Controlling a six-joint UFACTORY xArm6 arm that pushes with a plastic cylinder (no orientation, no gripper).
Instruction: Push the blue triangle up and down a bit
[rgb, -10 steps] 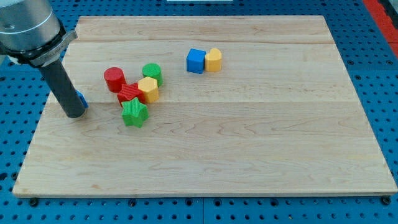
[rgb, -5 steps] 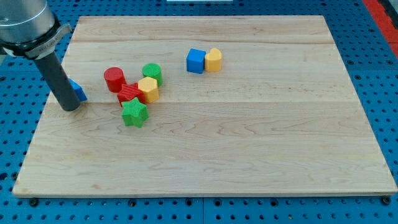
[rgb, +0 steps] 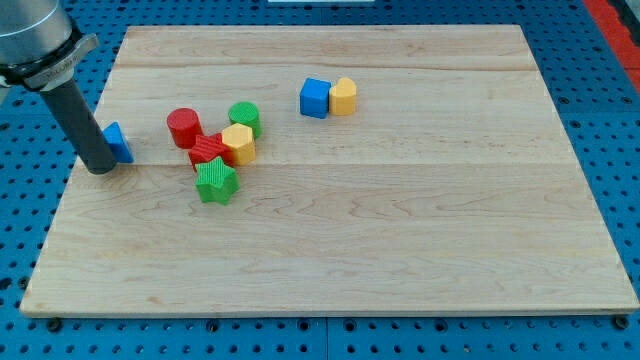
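The blue triangle (rgb: 118, 142) lies near the left edge of the wooden board (rgb: 400, 220). My rod comes down from the view's top left, and my tip (rgb: 100, 167) rests on the board just left of and slightly below the triangle, touching its left side. The rod hides part of the triangle's left edge.
A cluster sits right of the triangle: red cylinder (rgb: 184, 128), green cylinder (rgb: 245, 118), yellow hexagon block (rgb: 239, 143), red star (rgb: 209, 150), green star (rgb: 216, 181). A blue cube (rgb: 315, 98) and a yellow block (rgb: 343, 96) stand together near the top middle.
My tip has moved up and to the left along the board's left edge. The blue triangle has moved up and slightly left, and more of it now shows.
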